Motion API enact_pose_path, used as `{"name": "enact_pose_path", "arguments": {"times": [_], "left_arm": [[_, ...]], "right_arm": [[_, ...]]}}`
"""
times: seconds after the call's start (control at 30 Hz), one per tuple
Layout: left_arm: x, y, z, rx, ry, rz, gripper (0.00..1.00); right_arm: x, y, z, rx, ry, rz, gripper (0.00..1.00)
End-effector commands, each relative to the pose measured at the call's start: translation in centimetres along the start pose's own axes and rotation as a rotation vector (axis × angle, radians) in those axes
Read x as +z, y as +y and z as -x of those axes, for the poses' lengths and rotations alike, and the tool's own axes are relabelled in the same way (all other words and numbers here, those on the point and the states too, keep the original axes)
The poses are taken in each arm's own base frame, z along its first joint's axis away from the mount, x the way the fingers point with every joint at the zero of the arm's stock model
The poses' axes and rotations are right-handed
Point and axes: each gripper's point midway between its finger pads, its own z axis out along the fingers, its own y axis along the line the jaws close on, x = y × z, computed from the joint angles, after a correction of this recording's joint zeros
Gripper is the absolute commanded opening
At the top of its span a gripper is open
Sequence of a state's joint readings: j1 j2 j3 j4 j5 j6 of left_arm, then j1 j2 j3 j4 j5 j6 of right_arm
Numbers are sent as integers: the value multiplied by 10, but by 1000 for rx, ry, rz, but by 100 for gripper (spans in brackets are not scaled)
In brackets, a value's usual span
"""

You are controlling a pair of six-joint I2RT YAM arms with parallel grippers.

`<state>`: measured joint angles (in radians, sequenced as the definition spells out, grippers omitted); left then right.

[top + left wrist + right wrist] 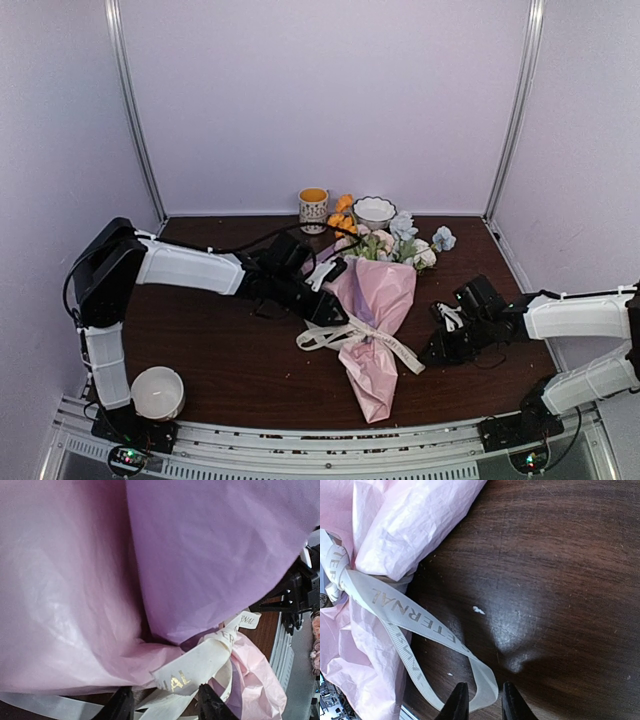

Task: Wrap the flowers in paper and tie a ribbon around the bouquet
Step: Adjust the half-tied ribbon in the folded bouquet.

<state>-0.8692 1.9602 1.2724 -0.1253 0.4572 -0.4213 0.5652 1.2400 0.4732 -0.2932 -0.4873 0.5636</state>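
Lying mid-table (220, 340), bouquet (378, 310) pointed its narrow end near, flowers (400, 240) far | ribbon (350, 335) was knotted at the waist, holding paper (370, 385) closed | left gripper (165, 705) straddled the left loops, right gripper (482, 705) the right tail, presumably to tighten; whether either was grasping could not be told.

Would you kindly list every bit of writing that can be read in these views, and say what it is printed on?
"ETERNAL": capitals along the ribbon tail, right wrist view.
"TE": on the same ribbon at the knot, right wrist view.
"RNAL", "ER", "AL": gold fragments on the ribbon loops, left wrist view.
Mug and patterned bowl: decoration only, too small to read.
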Motion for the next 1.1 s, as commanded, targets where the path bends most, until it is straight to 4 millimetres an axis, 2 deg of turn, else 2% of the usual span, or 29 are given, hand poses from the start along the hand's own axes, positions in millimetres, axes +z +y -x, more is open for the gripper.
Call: {"name": "enact_pose_path", "arguments": {"times": [0.0, 0.17, 0.23, 0.33, 0.4, 0.43, 0.63, 0.8, 0.9, 0.93, 1.0, 1.07], "left_arm": [[1, -8, 20, -78, -85, -61, 49], [7, -8, 26, -81, -88, -72, 49], [7, -8, 28, -80, -87, -72, 44], [10, -5, 23, -82, -66, -67, 26], [12, -5, 21, -86, -58, -66, 3], [11, -4, 21, -87, -59, -63, 0], [-3, -6, 20, -70, -77, -41, 0], [-11, -7, 10, -68, -69, -35, 0], [-13, -7, 8, -60, -68, -31, 9], [-13, -6, 8, -57, -70, -27, 9], [-13, -6, 9, -53, -74, -24, 0], [-14, -8, 11, -44, -82, -28, 0]], "right_arm": [[-4, 0, 11, -6, -43, -20, 24], [-5, 0, 12, -7, -46, -21, 24], [-4, -1, 11, -7, -44, -27, 24], [-4, -2, 10, -7, -40, -26, 24], [-4, -1, 10, -9, -39, -22, 24], [-4, 0, 10, -11, -38, -20, 24], [-5, 2, 11, -24, -35, -15, 24], [-5, 3, 11, -29, -32, -14, 26], [-5, 3, 11, -31, -30, -14, 27], [-5, 3, 12, -31, -31, -15, 27], [-5, 3, 12, -32, -30, -13, 27], [-6, 3, 11, -30, -31, -15, 27]]}}
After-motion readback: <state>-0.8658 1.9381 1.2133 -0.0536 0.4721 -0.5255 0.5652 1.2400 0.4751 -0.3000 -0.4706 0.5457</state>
